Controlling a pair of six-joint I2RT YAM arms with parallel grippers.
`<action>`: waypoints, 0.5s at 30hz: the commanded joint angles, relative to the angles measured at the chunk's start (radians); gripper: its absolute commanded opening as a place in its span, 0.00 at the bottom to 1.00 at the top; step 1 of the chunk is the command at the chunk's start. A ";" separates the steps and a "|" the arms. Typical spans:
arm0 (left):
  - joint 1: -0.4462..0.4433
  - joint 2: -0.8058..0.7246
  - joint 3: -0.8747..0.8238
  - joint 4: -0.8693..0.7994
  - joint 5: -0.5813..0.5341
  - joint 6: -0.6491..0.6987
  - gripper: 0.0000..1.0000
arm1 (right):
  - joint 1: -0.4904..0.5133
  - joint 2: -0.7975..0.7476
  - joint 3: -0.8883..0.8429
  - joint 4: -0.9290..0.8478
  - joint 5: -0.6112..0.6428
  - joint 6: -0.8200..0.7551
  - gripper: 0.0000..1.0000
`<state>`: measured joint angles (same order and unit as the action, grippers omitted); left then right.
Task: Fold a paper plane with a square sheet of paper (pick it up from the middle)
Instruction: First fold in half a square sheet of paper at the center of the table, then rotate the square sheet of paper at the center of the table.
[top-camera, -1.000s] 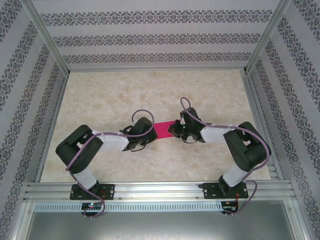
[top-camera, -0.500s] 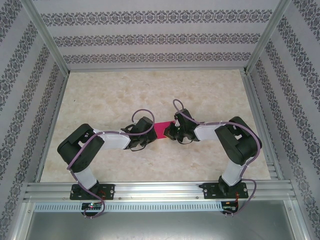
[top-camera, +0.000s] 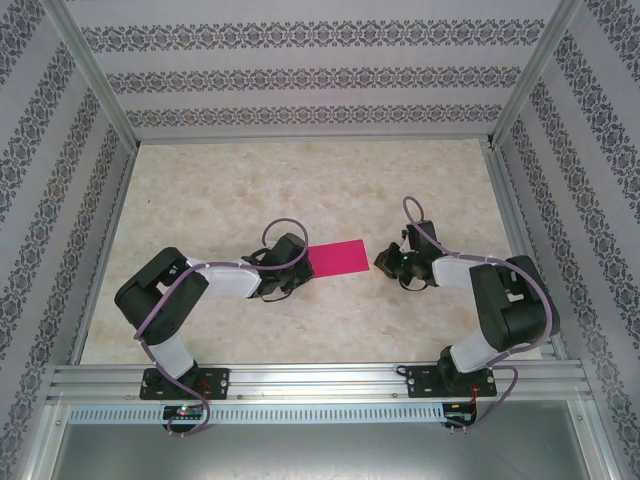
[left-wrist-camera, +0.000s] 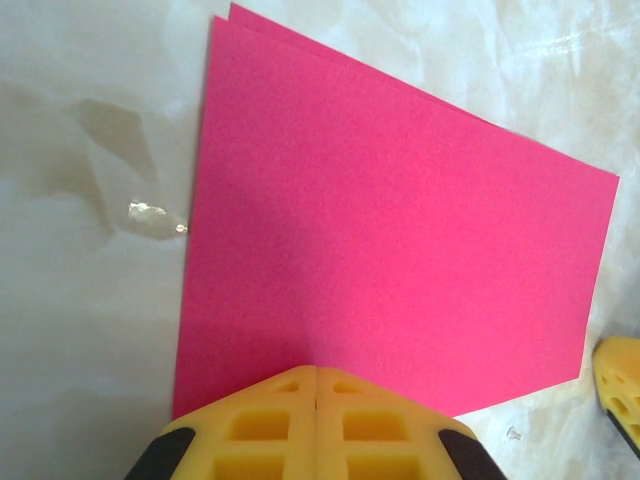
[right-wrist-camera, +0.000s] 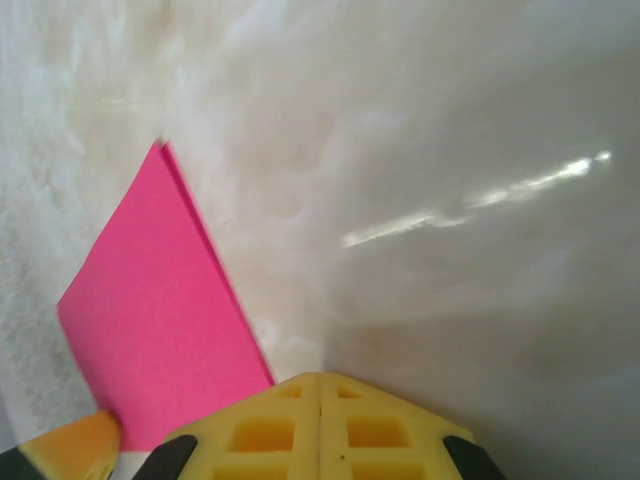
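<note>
The square sheet of paper (top-camera: 338, 258) lies on the table folded in half into a magenta rectangle (left-wrist-camera: 390, 230), its two layers showing at the far corner. My left gripper (top-camera: 302, 263) is shut, its yellow tips (left-wrist-camera: 317, 372) resting on the sheet's near edge. My right gripper (top-camera: 384, 262) is shut too and hangs just right of the sheet, apart from it. In the right wrist view the sheet (right-wrist-camera: 160, 320) lies to the left of that gripper (right-wrist-camera: 320, 378). The paper plane is not finished yet.
The beige marbled table (top-camera: 300, 180) is boxed in by patterned walls and aluminium posts. A metal rail (top-camera: 320, 380) runs along the near edge by the arm bases. Open tabletop lies behind and beside the sheet.
My right gripper has drawn back to the right, off the sheet, uncovering its right half. The left gripper has stayed on the sheet's left edge.
</note>
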<state>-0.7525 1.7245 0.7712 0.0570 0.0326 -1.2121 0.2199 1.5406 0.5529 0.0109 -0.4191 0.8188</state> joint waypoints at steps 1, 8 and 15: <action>0.012 0.033 0.035 -0.098 0.019 0.056 0.00 | 0.002 -0.080 0.051 -0.110 0.068 -0.043 0.00; 0.064 -0.011 0.205 -0.206 0.075 0.218 0.20 | 0.173 -0.135 0.200 -0.298 0.240 -0.074 0.03; 0.211 -0.063 0.252 -0.360 0.108 0.310 0.46 | 0.322 0.116 0.430 -0.396 0.323 -0.084 0.21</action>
<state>-0.5884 1.7004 1.0119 -0.1768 0.1257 -0.9848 0.5095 1.5776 0.9176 -0.2970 -0.1734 0.7567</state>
